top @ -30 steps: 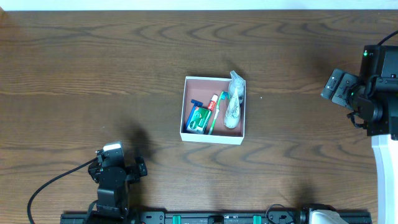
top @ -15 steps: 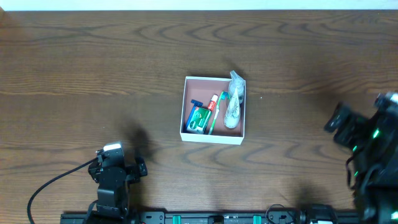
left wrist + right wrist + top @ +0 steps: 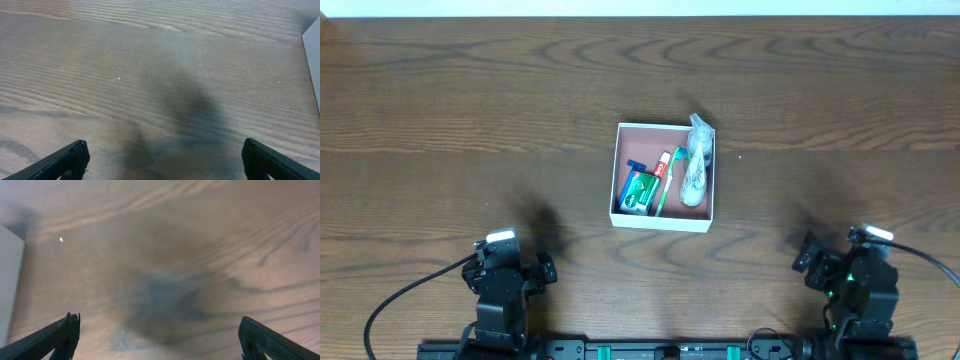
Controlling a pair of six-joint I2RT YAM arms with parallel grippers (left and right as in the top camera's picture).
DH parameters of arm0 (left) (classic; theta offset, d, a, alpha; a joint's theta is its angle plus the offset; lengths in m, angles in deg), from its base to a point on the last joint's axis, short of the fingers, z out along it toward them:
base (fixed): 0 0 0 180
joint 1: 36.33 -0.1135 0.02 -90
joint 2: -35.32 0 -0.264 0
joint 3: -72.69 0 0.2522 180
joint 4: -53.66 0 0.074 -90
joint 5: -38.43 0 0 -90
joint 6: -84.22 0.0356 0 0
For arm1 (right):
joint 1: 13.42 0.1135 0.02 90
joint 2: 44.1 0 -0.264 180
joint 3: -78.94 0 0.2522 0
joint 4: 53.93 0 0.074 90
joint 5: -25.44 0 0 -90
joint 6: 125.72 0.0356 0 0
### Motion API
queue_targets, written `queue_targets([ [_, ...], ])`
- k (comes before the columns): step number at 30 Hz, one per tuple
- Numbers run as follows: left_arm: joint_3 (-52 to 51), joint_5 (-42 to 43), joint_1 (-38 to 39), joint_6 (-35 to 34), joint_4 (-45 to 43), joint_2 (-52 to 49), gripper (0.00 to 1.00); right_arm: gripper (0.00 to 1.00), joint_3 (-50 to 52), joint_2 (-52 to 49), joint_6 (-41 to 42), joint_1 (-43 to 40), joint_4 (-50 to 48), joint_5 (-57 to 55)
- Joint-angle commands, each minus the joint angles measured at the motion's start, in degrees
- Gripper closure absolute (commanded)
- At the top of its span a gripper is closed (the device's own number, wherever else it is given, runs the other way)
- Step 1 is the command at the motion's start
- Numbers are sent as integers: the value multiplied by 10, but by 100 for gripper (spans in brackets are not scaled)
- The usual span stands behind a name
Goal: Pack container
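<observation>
The container (image 3: 664, 223), a shallow white-walled box with a pinkish-brown inside, sits at the table's middle. It holds a green packet (image 3: 639, 192), a green toothbrush (image 3: 667, 185), a small red-and-white tube (image 3: 664, 163), a blue item (image 3: 632, 167) and a clear plastic bag (image 3: 695, 160) at its right side. My left gripper (image 3: 508, 272) is at the near left, open and empty (image 3: 162, 157). My right gripper (image 3: 842, 272) is at the near right, open and empty (image 3: 160, 335). Each wrist view shows a white edge of the container, at the right (image 3: 313, 55) and at the left (image 3: 9, 275).
Dark wood table (image 3: 470, 110) all around. A black cable (image 3: 400, 300) runs from the left arm to the front edge. A rail (image 3: 670, 350) lies along the front edge.
My right arm has come down from the far right to the near right, close to the front edge. The left arm and the container's contents have not moved.
</observation>
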Motion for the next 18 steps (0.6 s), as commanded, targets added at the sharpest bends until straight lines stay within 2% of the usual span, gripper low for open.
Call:
queue_targets([
  [1,-7,-3,-3,3,2,4,2,1,35,34,-7,3,-13,5],
  [7,-7,-3,-3,3,2,4,2,1,82,79,-8,3,-52,8],
  [18,-7,-3,-3,3,2,4,2,1,82,94,-7,2,-56,8],
])
